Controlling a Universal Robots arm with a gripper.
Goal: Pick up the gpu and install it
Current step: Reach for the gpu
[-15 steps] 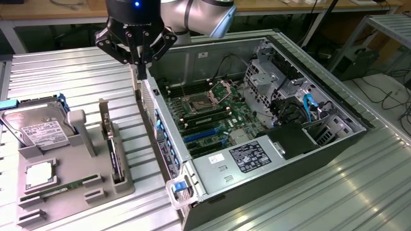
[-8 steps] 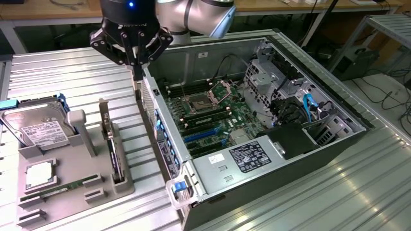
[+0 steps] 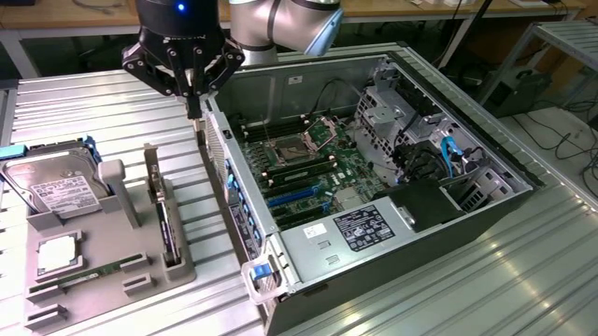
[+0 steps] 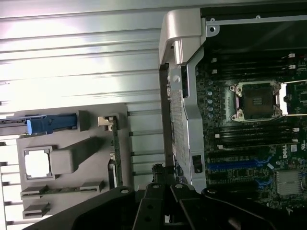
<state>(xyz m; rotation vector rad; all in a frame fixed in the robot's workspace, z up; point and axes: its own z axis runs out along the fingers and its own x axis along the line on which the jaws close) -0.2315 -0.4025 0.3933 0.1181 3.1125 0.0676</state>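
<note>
The gpu (image 3: 167, 217) is a thin black card standing on edge in a slot of the grey holder (image 3: 131, 294), its pale bracket end (image 3: 153, 171) towards the far side. In the wrist view the gpu (image 4: 113, 158) appears edge-on in the holder (image 4: 86, 120). My gripper (image 3: 193, 112) hangs above and beyond the card, close to the near wall of the open computer case (image 3: 220, 147). Its fingers are shut together with nothing between them. The gripper (image 4: 162, 178) is over the gap between holder and case.
The holder also carries a silver hard drive (image 3: 54, 185), a square processor chip (image 3: 58, 253) and a green memory stick (image 3: 89, 274). Inside the case lies the motherboard with blue card slots (image 3: 294, 197), a processor socket (image 3: 291, 148) and a power supply (image 3: 360, 227).
</note>
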